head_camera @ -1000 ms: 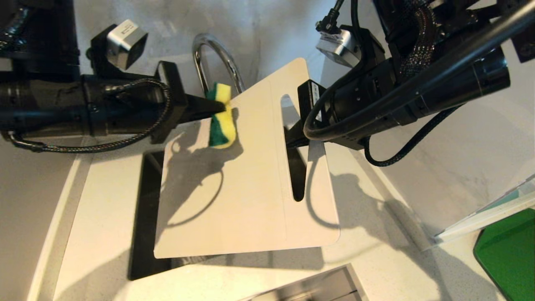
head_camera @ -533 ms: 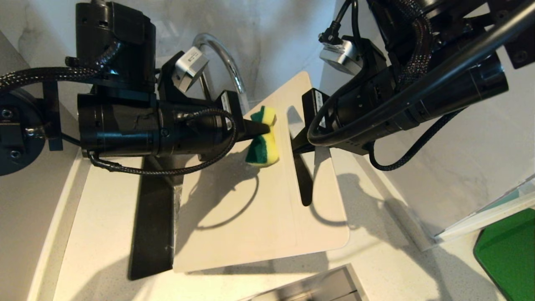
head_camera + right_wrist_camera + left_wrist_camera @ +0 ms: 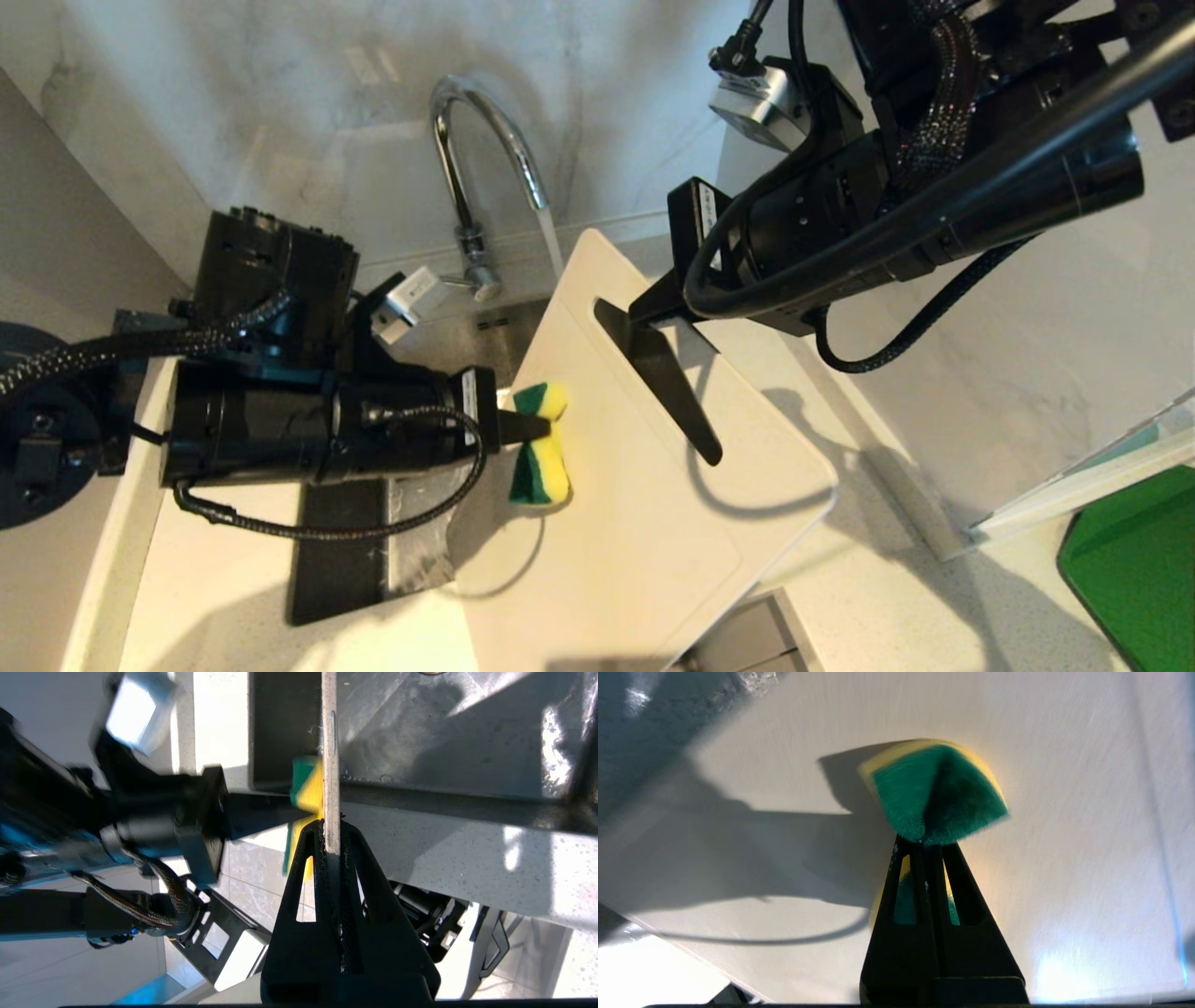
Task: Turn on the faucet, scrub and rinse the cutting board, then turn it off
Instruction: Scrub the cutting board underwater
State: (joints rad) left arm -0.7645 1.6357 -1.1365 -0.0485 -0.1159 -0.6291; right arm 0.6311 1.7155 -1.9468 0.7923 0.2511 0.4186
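Note:
The off-white cutting board (image 3: 653,541) hangs tilted over the sink. My right gripper (image 3: 644,315) is shut on its rim by the slot handle (image 3: 658,378); the right wrist view shows the board's thin edge (image 3: 331,742) pinched between the fingers (image 3: 303,858) of the right gripper (image 3: 331,826). My left gripper (image 3: 541,427) is shut on a yellow and green sponge (image 3: 541,462), which presses on the board's left part. In the left wrist view the sponge (image 3: 934,793) sits folded at the left gripper (image 3: 927,842) against the board (image 3: 1064,812). The chrome faucet (image 3: 467,159) stands behind, and water (image 3: 553,243) runs from its spout.
The steel sink (image 3: 485,336) lies under the board, with white counter (image 3: 215,560) around it. A marble wall (image 3: 1027,327) stands close on the right. A dark green mat (image 3: 1134,560) lies at the far right. A metal edge (image 3: 747,639) shows at the bottom.
The left gripper carried the sponge a little to the right on the board, then down toward me. The board has swung in the right gripper, its top lower, uncovering the faucet and running water.

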